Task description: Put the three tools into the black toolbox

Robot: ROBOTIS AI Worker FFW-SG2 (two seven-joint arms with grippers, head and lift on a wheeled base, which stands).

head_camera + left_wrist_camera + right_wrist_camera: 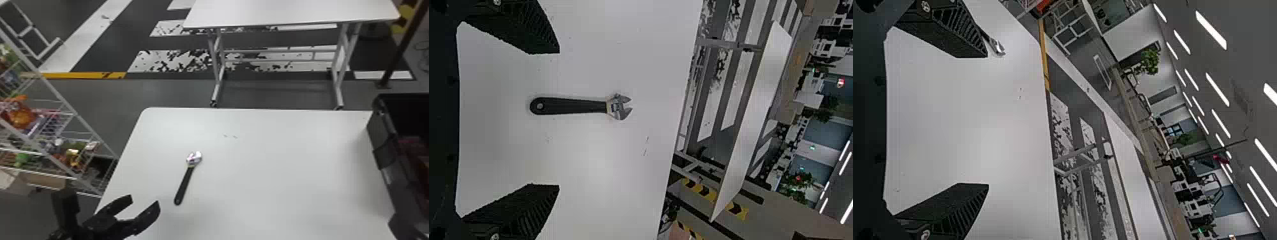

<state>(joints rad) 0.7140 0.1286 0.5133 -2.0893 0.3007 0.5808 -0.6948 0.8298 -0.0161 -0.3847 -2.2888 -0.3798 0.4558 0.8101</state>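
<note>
The black-handled adjustable wrench with a shiny silver metal head (184,184) lay flat on the white, smooth-topped counter (287,166), nearer its left edge than its right, the head towards the far edge and the handle end towards the near one. The left tool, black with two flat fingers (144,201), hung over the near left part of the counter, its fingers wide apart; in the left wrist view the handle's end lay between them, touching neither. The right tool, of the same black build (402,225), was by the counter's near right, just beside the toolbox; the right wrist view had its fingers apart too, with bare white surface between them. The large black plastic toolbox (384,137) stood along the counter's right edge, its top open, with something reddish and dark inside, too blurred to name. Two small dark marks (230,137) dotted the surface between the wrench and the far edge. Past that edge stood a second white table with grey metal legs (293,11), and left of the counter a white wire rack (65,103) held colourful goods.
</note>
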